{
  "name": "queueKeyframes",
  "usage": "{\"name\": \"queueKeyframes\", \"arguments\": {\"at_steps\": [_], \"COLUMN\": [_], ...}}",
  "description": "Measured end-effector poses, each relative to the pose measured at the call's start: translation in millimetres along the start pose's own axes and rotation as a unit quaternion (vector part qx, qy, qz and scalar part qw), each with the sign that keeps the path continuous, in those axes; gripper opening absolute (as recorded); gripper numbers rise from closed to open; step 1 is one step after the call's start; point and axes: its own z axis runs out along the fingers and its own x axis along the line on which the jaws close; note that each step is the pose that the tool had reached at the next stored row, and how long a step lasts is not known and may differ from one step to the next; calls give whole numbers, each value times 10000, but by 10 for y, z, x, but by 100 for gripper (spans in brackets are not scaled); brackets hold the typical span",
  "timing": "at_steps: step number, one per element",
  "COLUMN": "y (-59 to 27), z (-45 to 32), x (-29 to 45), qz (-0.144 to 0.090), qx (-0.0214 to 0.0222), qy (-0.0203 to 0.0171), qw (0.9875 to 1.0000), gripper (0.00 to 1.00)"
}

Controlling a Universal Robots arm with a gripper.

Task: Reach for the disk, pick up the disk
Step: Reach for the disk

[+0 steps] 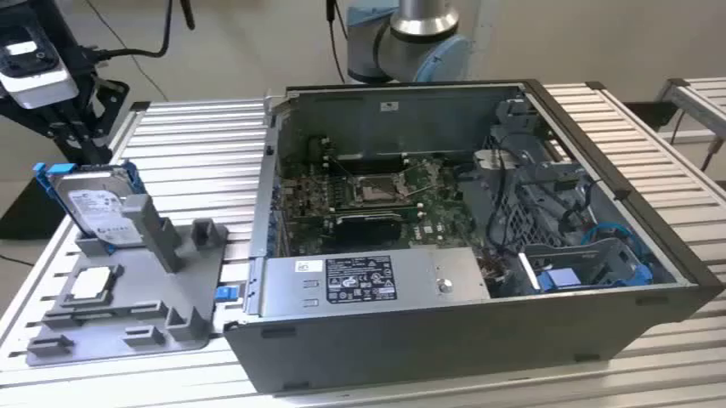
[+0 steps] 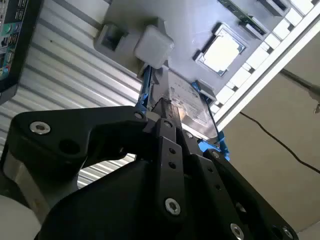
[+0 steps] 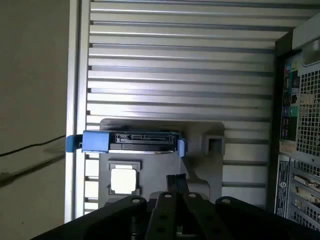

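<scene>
Disk [image 1: 100,208] was found standing on edge in a slot of the grey holder [image 1: 142,299], over at the exterior view's left, just beside the open computer case [image 1: 454,340]. Its white label was turned toward the camera there. Its blue frame was seen along the edges, with a grey post [image 1: 150,228] of the holder standing right in front of it. A small square silver chip [image 1: 91,285] was laid flat on the same holder, nearer the camera than the disk. The whole lot was carried by the slatted metal worktop [image 1: 204,149].

The pincer [image 3: 177,179] was held close above the disk. In the first wrist view its two black fingers [image 3: 170,184] were seen drawn narrow, pretty much together, with nothing gripped between them. The disk's top edge, connector and all, was seen just beyond the tips. In the second wrist view the tips were lined up near the disk's blue edge, but whether anything was actually touching couldn't be told. The arm's [image 1: 414,38] base was seen behind the case.
</scene>
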Motion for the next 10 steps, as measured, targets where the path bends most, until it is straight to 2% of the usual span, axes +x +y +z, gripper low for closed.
{"name": "queueKeyframes", "arguments": {"at_steps": [10], "y": [0], "z": [0], "x": [0], "qz": [0], "qx": [0], "qy": [0], "qw": [10000], "gripper": [0]}}
